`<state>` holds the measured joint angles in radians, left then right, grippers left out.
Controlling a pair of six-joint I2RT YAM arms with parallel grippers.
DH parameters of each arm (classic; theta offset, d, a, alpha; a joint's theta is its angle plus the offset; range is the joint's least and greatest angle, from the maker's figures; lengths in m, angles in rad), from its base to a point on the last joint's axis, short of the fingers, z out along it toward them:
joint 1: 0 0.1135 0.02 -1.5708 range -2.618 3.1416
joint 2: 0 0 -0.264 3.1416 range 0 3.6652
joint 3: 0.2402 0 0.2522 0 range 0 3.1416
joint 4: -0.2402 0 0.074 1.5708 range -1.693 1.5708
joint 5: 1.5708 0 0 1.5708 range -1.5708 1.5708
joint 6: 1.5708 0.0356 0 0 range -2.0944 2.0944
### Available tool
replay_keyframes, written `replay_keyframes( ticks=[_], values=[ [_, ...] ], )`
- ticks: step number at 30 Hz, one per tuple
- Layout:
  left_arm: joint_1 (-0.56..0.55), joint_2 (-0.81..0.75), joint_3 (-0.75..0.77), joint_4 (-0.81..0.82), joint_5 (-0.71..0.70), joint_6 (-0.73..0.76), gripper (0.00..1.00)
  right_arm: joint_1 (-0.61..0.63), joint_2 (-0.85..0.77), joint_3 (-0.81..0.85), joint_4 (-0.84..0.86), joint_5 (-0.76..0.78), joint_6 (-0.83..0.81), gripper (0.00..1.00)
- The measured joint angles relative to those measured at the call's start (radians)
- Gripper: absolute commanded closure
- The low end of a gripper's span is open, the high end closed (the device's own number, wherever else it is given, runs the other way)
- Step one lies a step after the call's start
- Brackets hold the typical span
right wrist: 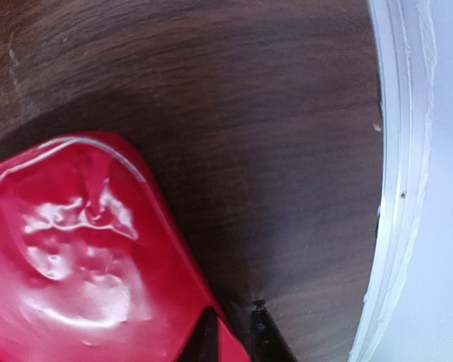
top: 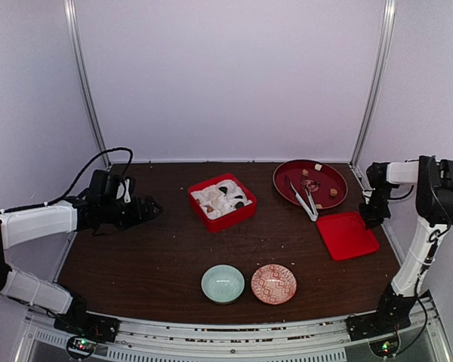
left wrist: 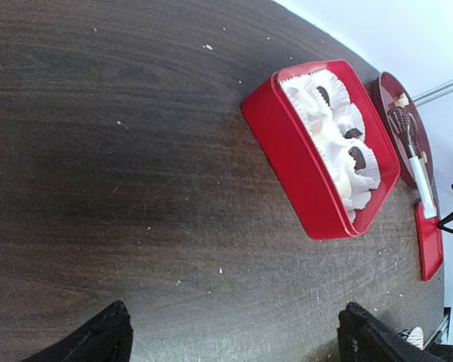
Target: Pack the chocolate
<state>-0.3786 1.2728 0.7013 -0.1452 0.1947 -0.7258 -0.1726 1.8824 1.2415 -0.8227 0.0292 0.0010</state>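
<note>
red square plastic lid [right wrist: 75,249] at the right gripper [right wrist: 235,335], tips close together by its corner; can't tell if clamped. left gripper [top: 152,209] spread wide, empty. tiny tan chocolate pieces [top: 318,167] on round dark-red plate [top: 326,178]; better fetch slim silver tongs [top: 300,197], pinch gently.

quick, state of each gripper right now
Left gripper: open, holding nothing.
Right gripper: fingers nearly together at the red lid edge; a grip cannot be told.

Dark wood table [top: 151,256] holding a red box [top: 230,219], round red plate [top: 291,172], red lid [top: 347,235] (lying flat), green bowl [top: 223,283] and patterned bowl [top: 273,283].
</note>
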Motion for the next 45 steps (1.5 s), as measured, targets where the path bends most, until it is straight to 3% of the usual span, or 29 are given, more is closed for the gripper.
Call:
replay_keyframes(
  ticks=[3,15,26,45],
  values=[
    [0.0,0.0,0.008,-0.008,-0.002,0.003,0.02,-0.004,0.015,0.015,-0.007,-0.002,-0.005,1.0],
    [0.0,0.0,0.015,-0.019,-0.013,0.016,0.02,-0.008,0.002,0.004,-0.027,-0.016,-0.007,1.0],
    [0.0,0.0,0.041,-0.042,-0.012,0.026,0.02,-0.008,-0.277,-0.079,-0.063,0.011,0.059,1.0],
    [0.0,-0.023,0.049,-0.058,-0.024,0.037,0.02,-0.008,-0.509,-0.114,-0.014,0.01,0.119,1.0]
  ],
)
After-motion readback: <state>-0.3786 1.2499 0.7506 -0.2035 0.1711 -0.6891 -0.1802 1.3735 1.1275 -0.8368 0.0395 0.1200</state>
